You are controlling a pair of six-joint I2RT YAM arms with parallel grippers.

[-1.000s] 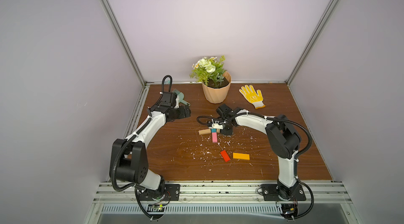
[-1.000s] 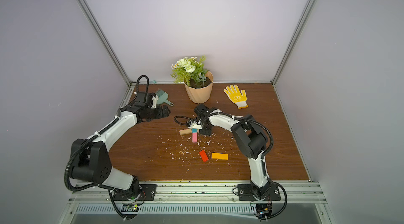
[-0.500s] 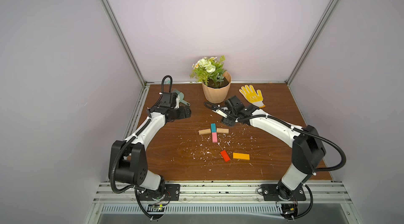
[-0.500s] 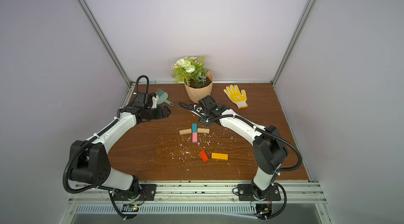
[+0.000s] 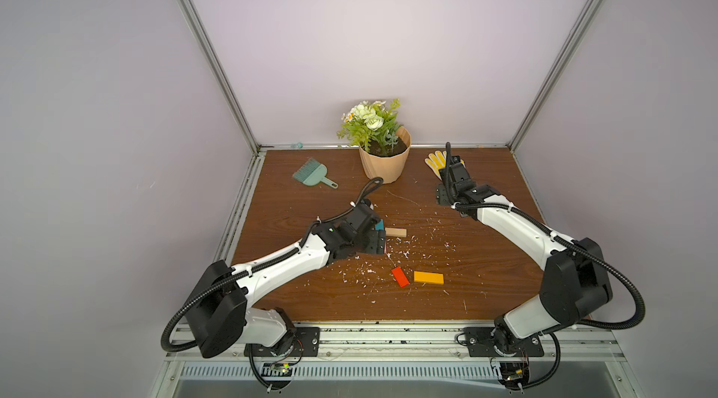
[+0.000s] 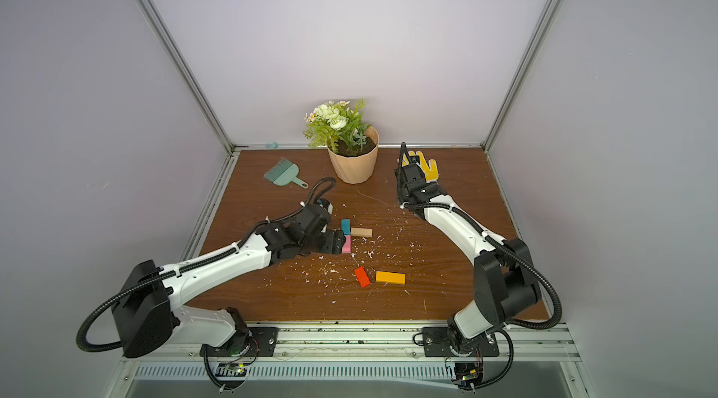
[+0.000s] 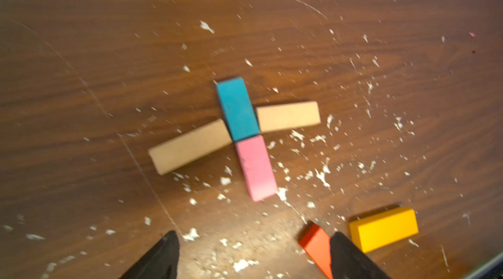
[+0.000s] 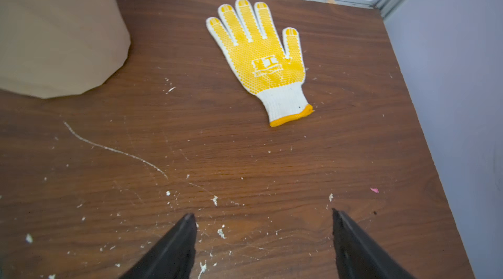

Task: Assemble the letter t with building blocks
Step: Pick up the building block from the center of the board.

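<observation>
Jaws spread and empty on left gripper (image 7: 253,236) and right gripper (image 8: 262,213) alike, the left likely had to straddle the red block (image 7: 315,245) squarely, then butt it against the near end of the pink block (image 7: 255,167).

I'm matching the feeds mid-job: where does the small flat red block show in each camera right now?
Top view: the small flat red block lies just left of the longer orange block.
Top view: the red block is again left of the orange block.
Left wrist: at the lower edge, partly behind a finger of the open left hand.
Right wrist: not in it.
Shared landmark: the orange block beside it.
</observation>
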